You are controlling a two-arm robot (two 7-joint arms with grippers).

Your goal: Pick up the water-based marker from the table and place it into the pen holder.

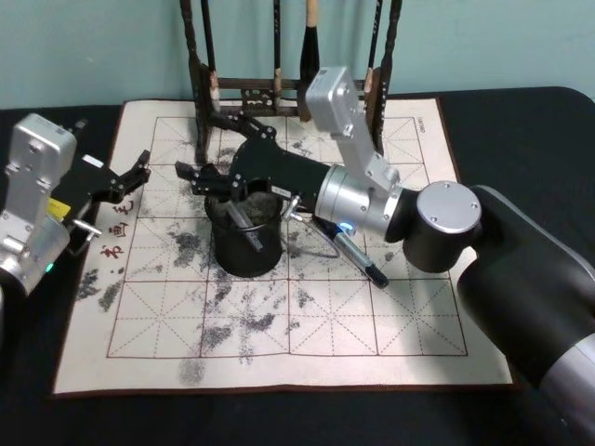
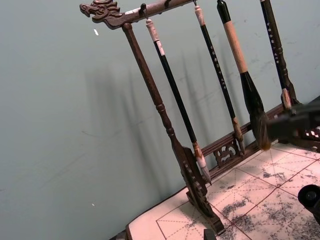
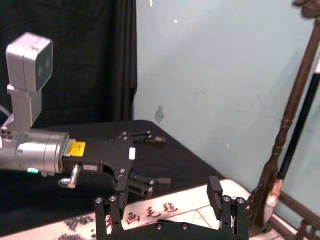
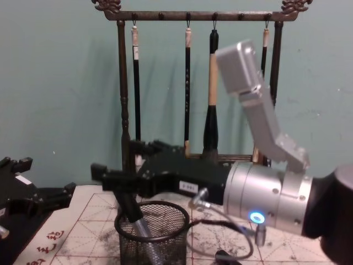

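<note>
Noted marker (image 4: 134, 216) leaning inside pen holder (image 4: 157, 243), long axis tilted, just below right gripper (image 3: 162, 200); jaws spread, empty. Left gripper (image 1: 137, 174) left of pen holder, farther off, jaws spread.

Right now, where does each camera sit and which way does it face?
Head: up high, looking down at the mat and pen holder; both arms, left pincer and right pincer show.
Chest: lower, looking across at the brush rack; right arm looms large.
Left wrist: on the left arm, facing the brush rack and wall.
Right wrist: behind the open right pincer, facing the left pincer.
Shared: head and chest both see the pen holder.
</note>
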